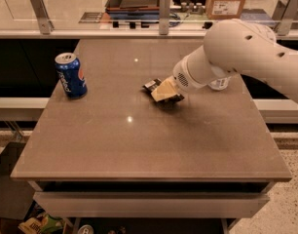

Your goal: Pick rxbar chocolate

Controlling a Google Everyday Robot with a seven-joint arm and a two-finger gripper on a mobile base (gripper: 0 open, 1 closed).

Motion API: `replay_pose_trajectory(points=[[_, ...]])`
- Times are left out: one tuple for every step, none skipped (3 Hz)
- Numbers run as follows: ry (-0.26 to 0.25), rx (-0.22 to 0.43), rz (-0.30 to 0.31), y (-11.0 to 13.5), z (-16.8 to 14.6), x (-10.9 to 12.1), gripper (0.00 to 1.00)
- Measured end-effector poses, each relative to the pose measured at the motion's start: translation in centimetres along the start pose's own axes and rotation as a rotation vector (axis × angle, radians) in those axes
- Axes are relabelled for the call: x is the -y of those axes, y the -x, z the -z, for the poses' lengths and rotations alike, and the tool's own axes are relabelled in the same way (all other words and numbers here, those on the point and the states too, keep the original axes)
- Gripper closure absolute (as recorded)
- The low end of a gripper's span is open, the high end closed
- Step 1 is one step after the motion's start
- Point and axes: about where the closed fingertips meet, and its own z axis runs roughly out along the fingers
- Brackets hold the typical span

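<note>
Tabletop [139, 145] middle: gripper [164, 92] at rxbar chocolate [151, 85]

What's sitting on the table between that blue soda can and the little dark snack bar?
Nothing: the camera view shows bare tabletop between the Pepsi can and the rxbar chocolate. The gripper sits right at the bar.

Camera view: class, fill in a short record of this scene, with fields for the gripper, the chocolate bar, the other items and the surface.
gripper: gripper low over the middle of the table, right at the rxbar chocolate
arm: arm reaches in from the right
rxbar chocolate: dark wrapper, partly covered by the gripper, one end showing on its left
blue can: blue can upright near the left edge, apart from the bar
bottle: bottle mostly hidden behind the arm
grasp: cannot tell from this view
</note>
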Motion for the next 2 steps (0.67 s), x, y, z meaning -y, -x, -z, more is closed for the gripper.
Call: replay_pose_trajectory(points=[[0.024,0.084,-0.011,2.1,1.3,0.2,1.0],[0.067,0.211,-0.022,4.5,2.9,0.2,1.0]])
